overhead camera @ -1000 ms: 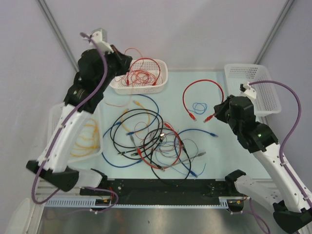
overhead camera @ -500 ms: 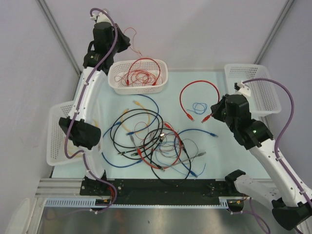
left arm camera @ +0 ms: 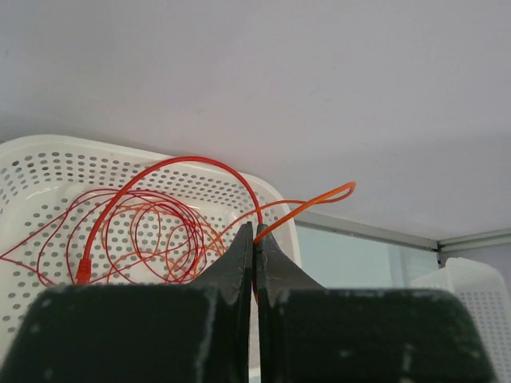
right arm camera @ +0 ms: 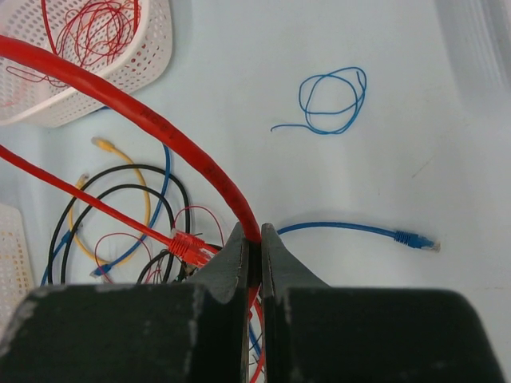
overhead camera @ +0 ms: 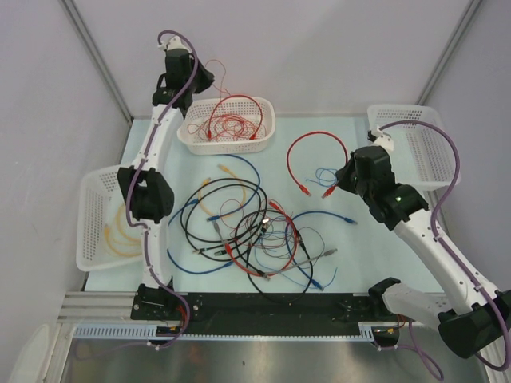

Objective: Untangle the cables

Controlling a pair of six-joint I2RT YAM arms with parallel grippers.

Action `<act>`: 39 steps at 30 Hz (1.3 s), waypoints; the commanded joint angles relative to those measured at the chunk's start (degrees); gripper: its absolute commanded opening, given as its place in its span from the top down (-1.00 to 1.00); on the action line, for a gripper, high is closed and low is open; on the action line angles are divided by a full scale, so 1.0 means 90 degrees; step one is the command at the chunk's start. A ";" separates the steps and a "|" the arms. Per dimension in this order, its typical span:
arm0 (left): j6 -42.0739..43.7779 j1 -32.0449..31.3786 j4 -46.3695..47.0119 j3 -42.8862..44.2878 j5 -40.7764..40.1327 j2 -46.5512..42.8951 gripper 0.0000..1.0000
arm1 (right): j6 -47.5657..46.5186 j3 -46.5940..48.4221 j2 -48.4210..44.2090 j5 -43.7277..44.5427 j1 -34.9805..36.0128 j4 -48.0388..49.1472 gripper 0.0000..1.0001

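A tangle of black, red, blue, grey and yellow cables (overhead camera: 247,231) lies in the middle of the table. My left gripper (overhead camera: 204,78) is raised at the back, beside the far left corner of a white basket (overhead camera: 227,145). It is shut on a thin red-orange wire (left arm camera: 319,198) that trails down into the basket. In the left wrist view the fingertips of that gripper (left arm camera: 255,236) meet on the wire. My right gripper (overhead camera: 343,172) is shut on a thick red cable (overhead camera: 315,134) that arches to its left. The right wrist view shows this gripper (right arm camera: 254,233) pinching that red cable (right arm camera: 160,128).
The back basket holds several red wires (overhead camera: 231,124). A small blue coil (overhead camera: 325,175) and a blue cable with a plug (overhead camera: 335,215) lie loose near the right gripper. A white basket (overhead camera: 423,152) stands at the right, and another (overhead camera: 92,215) at the left holds a yellow cable.
The left arm swung down and stretched to the back, carrying the thin red wire over the basket. The right gripper moved left and a little back with the red cable.
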 commanded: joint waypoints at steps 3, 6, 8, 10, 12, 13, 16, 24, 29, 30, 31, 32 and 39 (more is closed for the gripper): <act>-0.0241 0.0150 0.0567 0.0385 0.0374 0.0716 1.00 | 0.0015 0.0001 0.0095 -0.0035 -0.0017 0.0206 1.00; -0.0367 0.0228 0.0644 0.0143 0.0639 0.0582 0.27 | -0.0015 0.0001 0.0173 0.0024 -0.0017 0.0245 1.00; -0.0319 0.0218 0.1092 -0.0287 0.0542 0.0202 -0.11 | -0.0005 0.0001 0.0212 -0.0044 -0.0027 0.0342 1.00; -0.0251 0.0179 0.1637 -0.0990 0.0483 -0.0450 -0.32 | 0.0014 0.0001 0.0290 -0.0152 0.0002 0.0391 1.00; 0.0080 0.0101 0.1777 -0.1274 0.0211 -0.0795 -0.99 | 0.0024 -0.0008 0.0339 -0.0162 0.0041 0.0431 1.00; 0.0168 0.0033 0.1729 -0.1285 0.0132 -0.1038 -0.99 | 0.0024 -0.0008 0.0339 -0.0162 0.0070 0.0440 1.00; 0.0286 -0.0113 0.1485 -0.1508 0.0082 -0.1614 -0.99 | 0.0005 -0.0028 0.0252 -0.0084 0.0226 0.0499 1.00; 0.0754 -0.1538 0.3793 -0.5692 -0.0406 -0.4290 -0.99 | -0.0210 -0.0038 -0.0178 -0.0396 0.0637 0.0704 1.00; 0.0657 -0.1725 0.4531 -0.6733 0.2282 -0.4956 -0.99 | -0.0200 -0.0038 -0.0509 -0.0727 0.0744 0.0421 1.00; 0.0619 -0.1725 0.4899 -0.7024 0.2618 -0.5131 -0.99 | -0.0200 -0.0038 -0.0558 -0.0757 0.0774 0.0382 1.00; 0.0570 -0.1735 0.5096 -0.7192 0.2940 -0.5219 -0.99 | -0.0210 -0.0038 -0.0617 -0.0806 0.0842 0.0343 1.00; 0.0492 -0.1745 0.5301 -0.7348 0.3388 -0.5298 -0.99 | -0.0220 -0.0038 -0.0676 -0.0845 0.0871 0.0304 1.00; 0.0901 -0.2086 0.5527 -0.7895 0.4622 -0.5806 -0.99 | -0.0230 -0.0038 -0.1096 -0.1255 0.1018 0.0109 1.00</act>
